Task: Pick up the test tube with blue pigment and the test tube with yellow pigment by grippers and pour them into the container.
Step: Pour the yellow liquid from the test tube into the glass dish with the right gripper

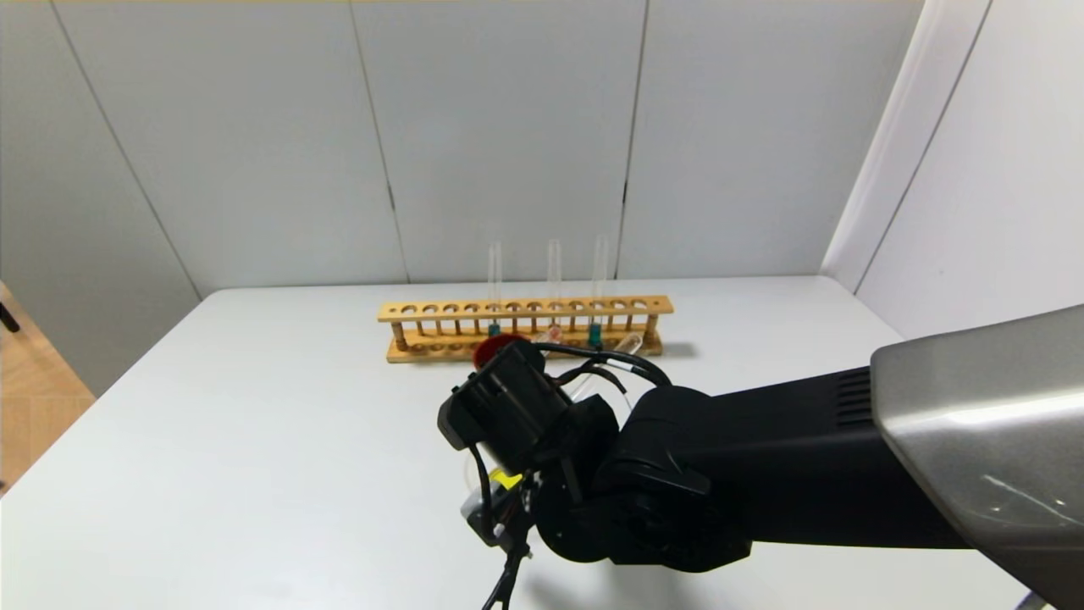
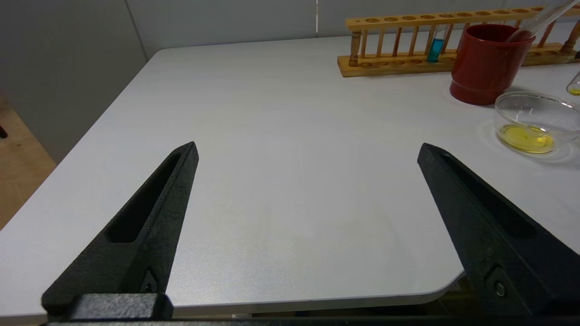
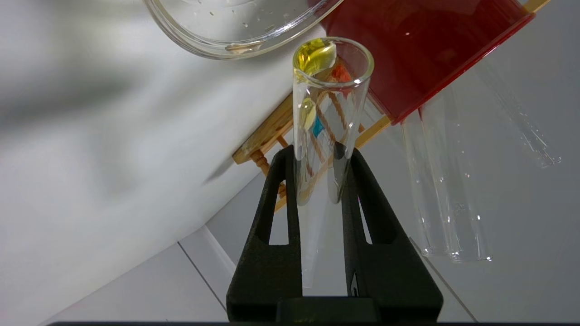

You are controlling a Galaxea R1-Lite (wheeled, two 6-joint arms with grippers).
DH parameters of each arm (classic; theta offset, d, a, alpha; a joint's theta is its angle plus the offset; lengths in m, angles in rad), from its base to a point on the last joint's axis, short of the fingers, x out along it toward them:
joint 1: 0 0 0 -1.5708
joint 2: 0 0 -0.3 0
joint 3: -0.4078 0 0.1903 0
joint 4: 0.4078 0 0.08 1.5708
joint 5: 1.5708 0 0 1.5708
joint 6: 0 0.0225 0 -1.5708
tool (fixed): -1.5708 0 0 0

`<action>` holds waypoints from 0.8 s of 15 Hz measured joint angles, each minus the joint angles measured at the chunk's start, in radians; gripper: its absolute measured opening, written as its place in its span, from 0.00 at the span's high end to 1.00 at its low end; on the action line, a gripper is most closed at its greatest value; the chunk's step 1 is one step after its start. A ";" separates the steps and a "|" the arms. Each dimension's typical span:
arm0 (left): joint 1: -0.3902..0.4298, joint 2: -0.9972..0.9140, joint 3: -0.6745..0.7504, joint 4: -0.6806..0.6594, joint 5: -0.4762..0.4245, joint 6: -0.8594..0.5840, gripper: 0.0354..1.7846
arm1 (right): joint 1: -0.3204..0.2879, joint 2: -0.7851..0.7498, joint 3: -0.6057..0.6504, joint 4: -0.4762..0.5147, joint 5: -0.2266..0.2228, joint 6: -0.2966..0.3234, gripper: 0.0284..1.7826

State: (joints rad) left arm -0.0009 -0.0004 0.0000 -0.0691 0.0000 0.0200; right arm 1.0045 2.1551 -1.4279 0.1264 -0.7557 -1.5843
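My right gripper (image 3: pixel 317 156) is shut on the test tube with yellow pigment (image 3: pixel 331 104). The tube is tipped, with a little yellow liquid at its mouth, close beside the rim of the container (image 3: pixel 217 45). The container (image 2: pixel 534 113) is a low clear glass dish and holds a pool of yellow liquid. In the head view my right arm (image 1: pixel 593 457) hides the dish. The test tube with blue pigment (image 1: pixel 595 335) stands upright in the wooden rack (image 1: pixel 525 309). My left gripper (image 2: pixel 308 149) is open and empty over the near left part of the table.
A dark-red cup (image 2: pixel 487 63) stands between the dish and the rack, with an empty tube (image 2: pixel 539 22) leaning in it. Two more tubes stand in the rack, one of them with blue liquid (image 2: pixel 435 49). The table's near edge (image 2: pixel 317 301) lies under the left gripper.
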 joint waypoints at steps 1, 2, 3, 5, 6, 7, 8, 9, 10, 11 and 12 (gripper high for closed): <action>0.000 0.000 0.000 0.000 0.000 0.000 0.04 | 0.000 0.000 0.002 0.000 0.000 0.000 0.86; 0.000 0.000 0.000 0.000 0.000 0.000 0.04 | 0.000 0.000 0.004 0.000 0.000 0.000 0.86; 0.000 0.000 0.000 0.000 0.000 0.000 0.04 | 0.000 0.000 0.005 0.000 -0.001 0.000 0.86; -0.001 0.000 0.000 0.000 0.000 0.000 0.04 | -0.001 0.002 0.006 0.000 -0.014 -0.001 0.86; -0.001 0.000 0.000 0.000 0.000 0.000 0.04 | -0.001 0.003 0.005 0.000 -0.018 -0.003 0.86; -0.001 0.000 0.000 0.000 0.000 0.000 0.04 | -0.002 0.003 0.003 -0.001 -0.019 -0.003 0.86; -0.001 0.000 0.000 0.000 0.000 0.000 0.04 | -0.003 0.003 0.003 0.000 -0.020 -0.003 0.86; -0.001 0.000 0.000 0.000 0.000 0.000 0.04 | -0.002 0.004 0.003 0.000 -0.019 -0.004 0.86; 0.000 0.000 0.000 0.000 0.000 0.000 0.04 | -0.002 0.004 0.003 -0.002 -0.019 -0.004 0.86; 0.000 0.000 0.000 0.000 0.000 0.000 0.04 | -0.001 0.004 0.002 -0.009 -0.019 -0.003 0.86; 0.000 0.000 0.000 0.000 0.000 0.000 0.04 | -0.001 0.004 0.000 -0.014 -0.018 0.002 0.86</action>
State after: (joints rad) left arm -0.0013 -0.0004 0.0000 -0.0687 0.0000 0.0200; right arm 1.0030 2.1589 -1.4283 0.1123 -0.7734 -1.5823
